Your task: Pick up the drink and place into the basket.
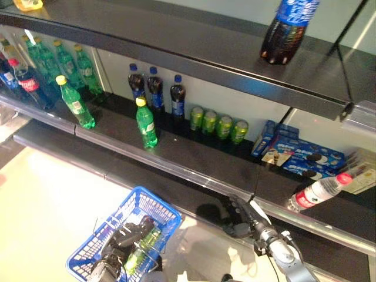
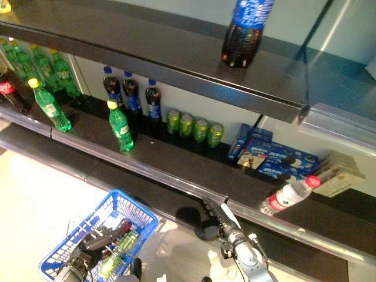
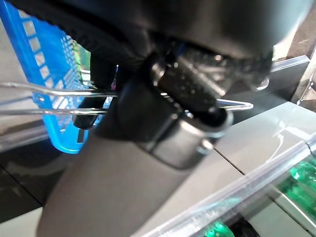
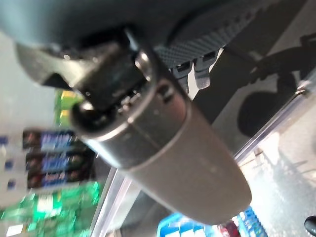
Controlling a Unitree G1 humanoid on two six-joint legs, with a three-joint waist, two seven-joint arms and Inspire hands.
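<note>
The blue basket (image 1: 160, 204) hangs at the lower left, and my left hand (image 1: 126, 237) is shut on its thin wire handles (image 3: 49, 91). A green bottle (image 1: 141, 250) lies inside the basket. My right hand (image 1: 235, 214) is low at the front edge of the lower shelf (image 1: 194, 161), below the green cans (image 1: 217, 124). Its fingers are relaxed and it holds nothing; it also shows in the right wrist view (image 4: 197, 44). A green bottle with a yellow cap (image 1: 146, 123) stands alone on the shelf, to the left of and beyond the right hand.
Dark bottles with blue labels (image 1: 155, 88) stand at the shelf's back. More green bottles (image 1: 59, 61) and another yellow-capped one (image 1: 75, 104) are at the left. Blue boxes (image 1: 299, 153) and a standing water bottle (image 1: 317, 192) are at the right. A large dark bottle (image 1: 288, 29) stands on the upper shelf.
</note>
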